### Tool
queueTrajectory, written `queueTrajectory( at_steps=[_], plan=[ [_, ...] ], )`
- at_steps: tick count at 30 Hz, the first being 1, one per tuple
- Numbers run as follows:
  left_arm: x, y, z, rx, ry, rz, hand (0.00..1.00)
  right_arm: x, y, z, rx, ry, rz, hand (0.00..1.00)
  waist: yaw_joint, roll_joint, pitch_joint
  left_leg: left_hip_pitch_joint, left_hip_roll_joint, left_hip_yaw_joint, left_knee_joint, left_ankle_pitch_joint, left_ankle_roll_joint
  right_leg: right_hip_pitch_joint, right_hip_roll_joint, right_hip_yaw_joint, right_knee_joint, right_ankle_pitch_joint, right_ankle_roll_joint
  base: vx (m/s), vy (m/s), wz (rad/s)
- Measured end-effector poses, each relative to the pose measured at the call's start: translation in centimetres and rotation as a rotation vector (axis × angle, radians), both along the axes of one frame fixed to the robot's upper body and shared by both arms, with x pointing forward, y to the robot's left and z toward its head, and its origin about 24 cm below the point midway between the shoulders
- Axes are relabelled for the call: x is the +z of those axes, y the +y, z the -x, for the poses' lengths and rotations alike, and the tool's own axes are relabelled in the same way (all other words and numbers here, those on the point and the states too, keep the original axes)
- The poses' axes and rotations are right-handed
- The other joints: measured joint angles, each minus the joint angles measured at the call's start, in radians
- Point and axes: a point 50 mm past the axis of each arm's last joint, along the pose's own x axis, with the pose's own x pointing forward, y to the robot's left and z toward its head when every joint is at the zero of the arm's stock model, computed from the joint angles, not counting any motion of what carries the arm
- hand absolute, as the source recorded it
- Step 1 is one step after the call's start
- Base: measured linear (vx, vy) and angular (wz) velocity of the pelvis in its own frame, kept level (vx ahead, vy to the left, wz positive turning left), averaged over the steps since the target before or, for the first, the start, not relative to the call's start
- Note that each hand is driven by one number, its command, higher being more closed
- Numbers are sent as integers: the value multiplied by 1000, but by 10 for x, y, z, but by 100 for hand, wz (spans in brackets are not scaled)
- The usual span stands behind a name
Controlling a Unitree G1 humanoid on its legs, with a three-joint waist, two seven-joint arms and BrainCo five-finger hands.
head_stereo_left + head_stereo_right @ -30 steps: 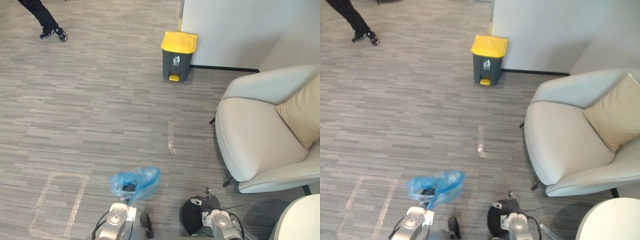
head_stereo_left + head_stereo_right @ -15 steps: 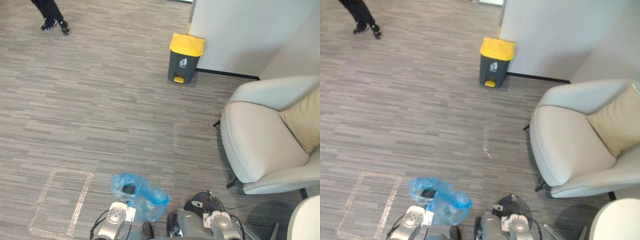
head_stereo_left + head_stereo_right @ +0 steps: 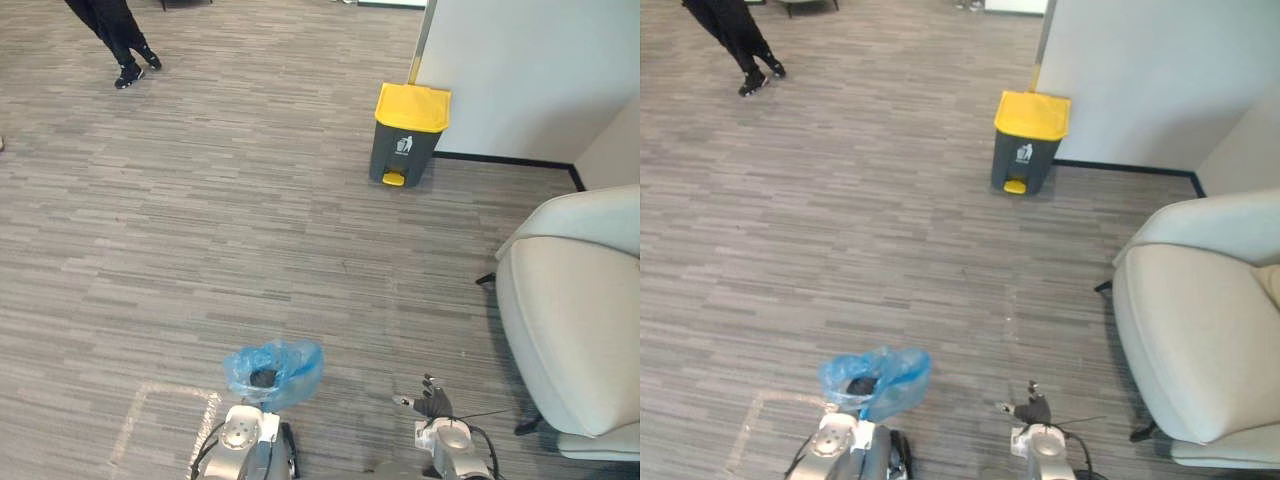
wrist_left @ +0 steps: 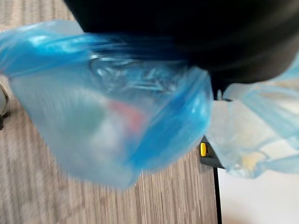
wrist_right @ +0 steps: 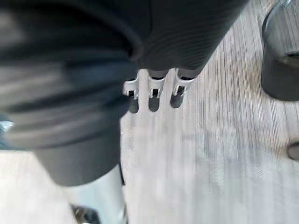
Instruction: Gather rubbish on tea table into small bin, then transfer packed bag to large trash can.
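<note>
A blue plastic bag (image 3: 275, 368) with rubbish inside hangs over the carpet, bunched at its top round my left hand (image 3: 262, 378). In the left wrist view the bag (image 4: 112, 107) swells right under the dark cover, with reddish and pale scraps showing through. The large trash can (image 3: 408, 135), dark grey with a yellow lid and pedal, stands far ahead against the white wall. My right hand (image 3: 430, 392) hangs low beside me, fingers (image 5: 152, 95) relaxed and holding nothing.
A pale armchair (image 3: 575, 320) fills the right side. A person's dark legs (image 3: 118, 30) stand at the far left. A taped outline (image 3: 165, 415) marks the carpet near my left arm. A dark round container (image 5: 280, 56) sits on the floor by my right hand.
The whole picture has shifted, so the camera moved; the trash can and armchair now sit further right. The bag swung from lower right back up under my left hand.
</note>
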Motion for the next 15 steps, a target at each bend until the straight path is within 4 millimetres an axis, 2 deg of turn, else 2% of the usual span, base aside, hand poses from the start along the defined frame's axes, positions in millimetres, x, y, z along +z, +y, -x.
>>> queueTrajectory(
  at_steps=[1, 2, 3, 4, 5, 6, 7, 8, 9, 10, 12, 13, 14, 15],
  plan=[
    [2, 4, -3, 0, -8, -16, 100, -1, 2, 1, 1, 7, -4, 0, 1, -1, 1, -7, -7, -25, 47, -29, 26, -1, -7, -6, 14, 4, 2, 344, 158, -42],
    [1, 6, -2, 2, -3, -21, 100, -1, 3, -1, 9, 4, -5, 0, 0, -2, 0, -4, -9, -27, 80, -48, 34, 5, -16, 28, 31, 13, 15, 271, 118, -62],
    [0, 9, 0, 4, 1, -30, 100, 0, 3, -1, 11, 2, -2, 0, 1, -2, 0, 30, -11, 0, 78, -61, 52, -1, -26, 65, 71, 34, 50, 376, 215, -98],
    [0, 10, 4, 13, 3, -31, 100, 0, 2, 0, 10, -5, 1, 0, 3, 3, -4, 110, -13, 36, 20, -97, 56, -81, -18, 91, 264, 63, 95, 363, 214, -87],
    [-1, 10, 5, 13, 4, -31, 100, 0, 2, 1, 9, -3, 1, 0, 1, 3, -4, 136, -13, 43, 1, -107, 55, -106, -18, 91, 326, 70, 108, 302, 160, -76],
    [-1, 9, 6, 7, 9, -32, 100, -1, 1, 4, 5, 4, 0, 0, -2, -5, -2, 187, -19, 66, -40, -127, 58, -170, -26, 89, 476, 106, 165, 218, 66, -44],
    [-2, 8, 6, 2, 18, -31, 100, -3, 3, 7, 3, 14, -4, 0, -6, -19, 6, 248, -33, 91, -71, -138, 70, -256, -45, 76, 662, 202, 174, 265, 59, -49],
    [-3, 7, 7, 0, 23, -31, 100, -5, 4, 11, 0, 25, -8, 0, -5, -21, 10, 285, -32, 108, -86, -146, 70, -297, -56, 51, 751, 188, 138, 318, 62, -53],
    [-5, 7, 9, 1, 34, -33, 100, -7, 6, 16, -2, 38, -15, 0, -7, -16, 12, 332, -25, 124, -107, -158, 67, -349, -69, -14, 823, 139, 67, 287, 36, -58],
    [-6, 9, 9, 8, 38, -37, 100, -3, 5, 12, -4, 7, -12, 0, -12, -10, 15, 379, -12, 140, -137, -167, 60, -408, -78, -96, 844, 86, 28, 301, -2, -53],
    [-6, 12, 6, 25, 44, -38, 100, -1, 8, 7, 11, -3, -11, 0, -23, -2, 22, 442, 15, 163, -176, -168, 59, -460, -72, -217, 747, 28, 12, 338, -94, -38],
    [-7, 15, 5, 40, 50, -35, 100, 0, 9, 5, 22, -9, -8, 0, -26, -4, 22, 476, 29, 168, -202, -169, 58, -487, -58, -290, 601, 31, 2, 316, -141, -23],
    [-7, 16, 4, 41, 51, -37, 100, 0, 9, 5, 26, -9, -7, 0, -28, -7, 21, 488, 32, 170, -213, -170, 56, -489, -47, -311, 499, 52, 2, 333, -176, -9],
    [-7, 19, 3, 41, 49, -46, 100, -1, 11, 6, 39, -2, -2, 0, -34, -22, 17, 511, 20, 166, -235, -182, 36, -478, -32, -330, 298, 132, -2, 387, -184, 3]
  ],
)
